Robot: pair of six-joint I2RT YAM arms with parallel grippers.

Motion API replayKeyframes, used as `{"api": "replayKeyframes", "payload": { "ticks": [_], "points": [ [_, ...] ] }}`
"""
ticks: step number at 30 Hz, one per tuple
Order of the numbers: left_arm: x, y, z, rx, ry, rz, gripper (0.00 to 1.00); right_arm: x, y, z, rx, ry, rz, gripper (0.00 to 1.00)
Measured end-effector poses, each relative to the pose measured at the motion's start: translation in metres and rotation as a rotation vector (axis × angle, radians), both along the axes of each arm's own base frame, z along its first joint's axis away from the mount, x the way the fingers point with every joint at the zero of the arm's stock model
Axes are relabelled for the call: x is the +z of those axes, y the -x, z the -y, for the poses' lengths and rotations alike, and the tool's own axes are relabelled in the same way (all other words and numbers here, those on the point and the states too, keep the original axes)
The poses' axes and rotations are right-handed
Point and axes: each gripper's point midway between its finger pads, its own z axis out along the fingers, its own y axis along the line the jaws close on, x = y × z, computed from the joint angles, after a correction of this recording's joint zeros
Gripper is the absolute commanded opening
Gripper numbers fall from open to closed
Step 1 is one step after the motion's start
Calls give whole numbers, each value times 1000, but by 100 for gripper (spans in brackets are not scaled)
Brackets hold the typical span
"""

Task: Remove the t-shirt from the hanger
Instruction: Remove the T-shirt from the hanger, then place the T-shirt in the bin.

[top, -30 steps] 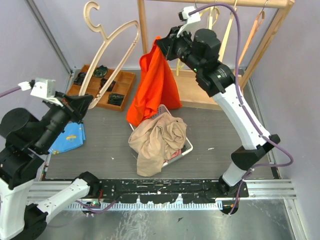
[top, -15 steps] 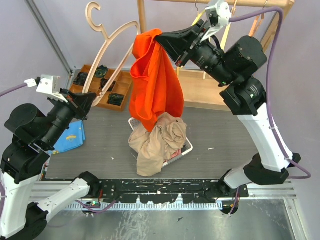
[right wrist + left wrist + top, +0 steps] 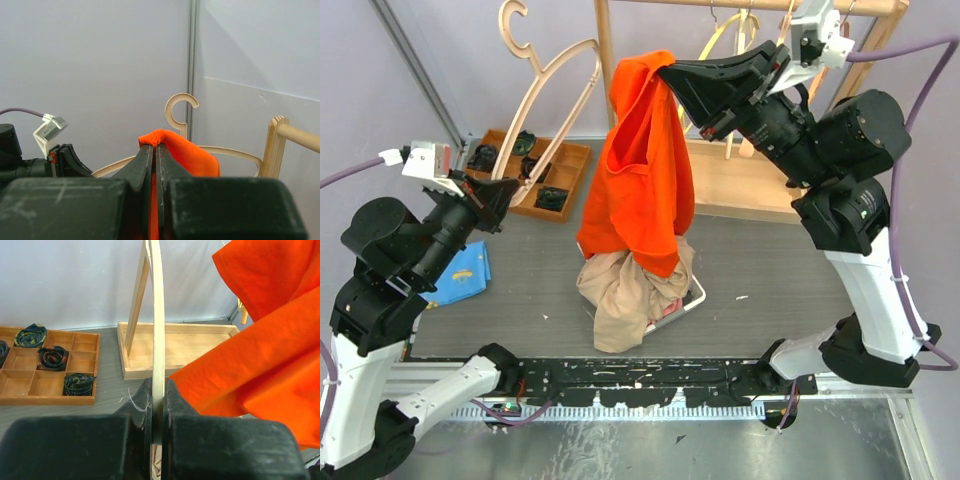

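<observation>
- At the top centre of the overhead view, your right gripper (image 3: pixel 666 68) is pinched almost fully closed on a fold at the upper edge of the shirt (image 3: pixel 645 170). The right wrist view shows only a sliver of orange between the jaws.
- The shirt hangs from that one pinch as a long drape. Its hem reaches the beige cloth (image 3: pixel 625 295) in the basket (image 3: pixel 697 296) at 6 o'clock.
- At 9 o'clock from the shirt, your left gripper (image 3: pixel 500 190) is clamped on the lower end of the hanger (image 3: pixel 552 100), with the hook up at 12 o'clock.
- From above, the hanger looks bare and a narrow gap shows beside the shirt. The left wrist view can't rule out fabric brushing the wood low down.
- Expect the shirt to be light and completely limp. It should swing, fold and stretch rather than push back.
- A single layer may creep out of a thin pinch, so take a bunched fold or a seam. The collar or a shoulder seam is the best hold.
- The hanger is rigid, smooth wood, so loose fabric should slide off it easily. The hook and arm tips are the likely snag points.
</observation>
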Motion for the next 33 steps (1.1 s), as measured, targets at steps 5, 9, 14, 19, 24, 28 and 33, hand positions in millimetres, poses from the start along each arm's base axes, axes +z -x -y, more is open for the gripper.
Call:
{"api": "replayKeyframes", "payload": {
  "ticks": [5, 9, 14, 19, 24, 28, 33],
  "points": [
    [-1, -7, 5, -1, 0, -7, 0, 9, 8, 11, -11, -25, 17, 1],
    [0, -10, 7, -2, 4, -6, 0, 20, 14, 19, -18, -49, 36, 1],
    [-1, -15, 12, -8, 3, -10, 0, 32, 24, 29, -23, -78, 66, 0],
    [-2, -18, 14, -8, 4, -14, 0, 36, 35, 39, -15, -96, 76, 1],
    [-2, -19, 14, -8, 3, -15, 0, 12, 49, 43, 31, -78, 29, 1],
    [1, -19, 15, -8, 5, -11, 0, -20, 53, 39, 72, -45, -39, 1],
    [2, -20, 15, -8, 6, -10, 0, -66, 42, 26, 83, 23, -141, 1]
  ]
}}
